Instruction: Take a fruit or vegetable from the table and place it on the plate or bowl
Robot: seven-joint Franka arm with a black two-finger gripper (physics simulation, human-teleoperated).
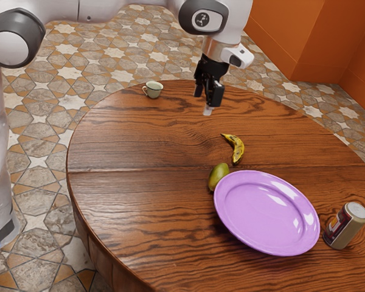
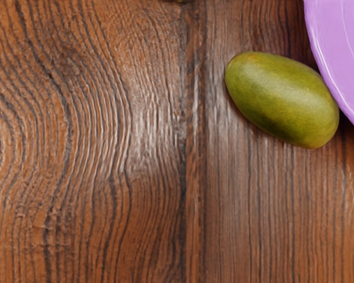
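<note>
A green mango (image 1: 218, 176) lies on the round wooden table (image 1: 140, 164), just beside the far-left rim of the purple plate (image 1: 267, 210). A spotted yellow banana (image 1: 235, 147) lies just behind the mango. My gripper (image 1: 207, 103) hangs above the table's far middle, well behind the banana, closed with nothing between its fingers. In the wrist view the mango (image 2: 281, 99) rests on the wood right beside the plate's rim (image 2: 342, 53).
A small green-and-white cup (image 1: 152, 89) stands at the table's far edge, toward the exterior view's left of the gripper. A can (image 1: 345, 225) lies at the near right beside the plate. Bare wood spreads across the table's left half.
</note>
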